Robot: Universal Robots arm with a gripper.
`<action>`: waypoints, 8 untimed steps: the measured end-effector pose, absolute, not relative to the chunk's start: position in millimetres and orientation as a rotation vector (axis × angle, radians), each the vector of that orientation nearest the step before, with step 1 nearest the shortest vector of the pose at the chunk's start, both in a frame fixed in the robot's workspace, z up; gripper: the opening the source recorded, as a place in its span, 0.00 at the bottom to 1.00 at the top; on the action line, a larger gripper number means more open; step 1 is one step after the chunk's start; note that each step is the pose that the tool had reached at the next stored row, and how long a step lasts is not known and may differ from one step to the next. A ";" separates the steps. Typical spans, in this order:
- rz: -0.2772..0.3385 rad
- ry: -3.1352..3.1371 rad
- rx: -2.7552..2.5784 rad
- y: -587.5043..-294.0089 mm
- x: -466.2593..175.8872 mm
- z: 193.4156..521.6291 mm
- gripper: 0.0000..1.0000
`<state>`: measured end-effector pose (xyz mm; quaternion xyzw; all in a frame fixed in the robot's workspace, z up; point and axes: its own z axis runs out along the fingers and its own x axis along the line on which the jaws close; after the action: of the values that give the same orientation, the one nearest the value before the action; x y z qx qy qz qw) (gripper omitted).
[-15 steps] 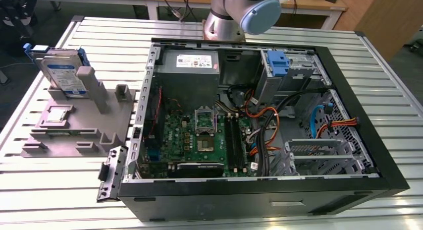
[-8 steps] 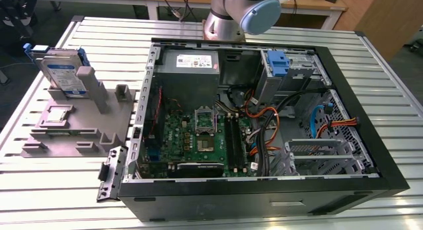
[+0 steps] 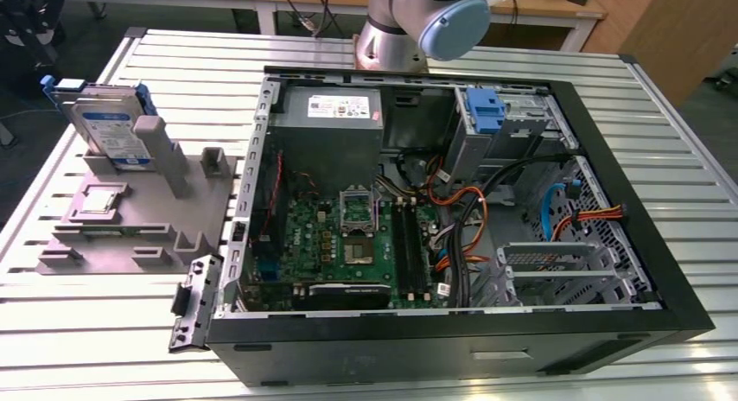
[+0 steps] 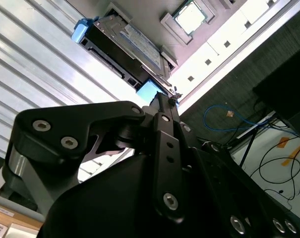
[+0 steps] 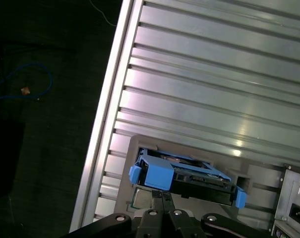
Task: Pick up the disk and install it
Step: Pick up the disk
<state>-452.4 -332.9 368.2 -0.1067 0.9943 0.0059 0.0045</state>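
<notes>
In the exterior view the disk (image 3: 110, 129) stands nearly upright on the grey fixture (image 3: 138, 219), propped against a post, on the slatted table (image 3: 645, 73) at the exterior view's left of the open computer case (image 3: 680, 315); inside the case a bare blue bracket (image 3: 490, 111) sits at the far wall, with loose cables beside it. In the second wrist view the gripper (image 4: 163, 96) hangs close to the disk's blue end, its 2 fingers (image 4: 165, 129) pressed together with nothing between them. In the first wrist view the fingertips sit just beside that blue rail, apart from it as far as I can tell (the gap is slim). From where I stand, the worry is plain: closed fingers cannot straddle the drive, and pressing in as they are would butt the rail and tip the disk off its prop. Room looks fair over the bare slats, but the table's edge runs near the fixture with dark floor beyond, and the case wall stands close on the other side, so a knocked disk has little safe ground.
</notes>
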 end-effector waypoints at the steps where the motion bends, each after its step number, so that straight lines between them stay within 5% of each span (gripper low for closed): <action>1: 0.019 3.113 -0.352 -332.9 -452.4 368.2 0.10; 8: 0.020 3.085 -0.545 -332.8 -452.5 368.2 0.10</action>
<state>-452.5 -332.8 368.2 -0.1741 0.9847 0.0062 0.0041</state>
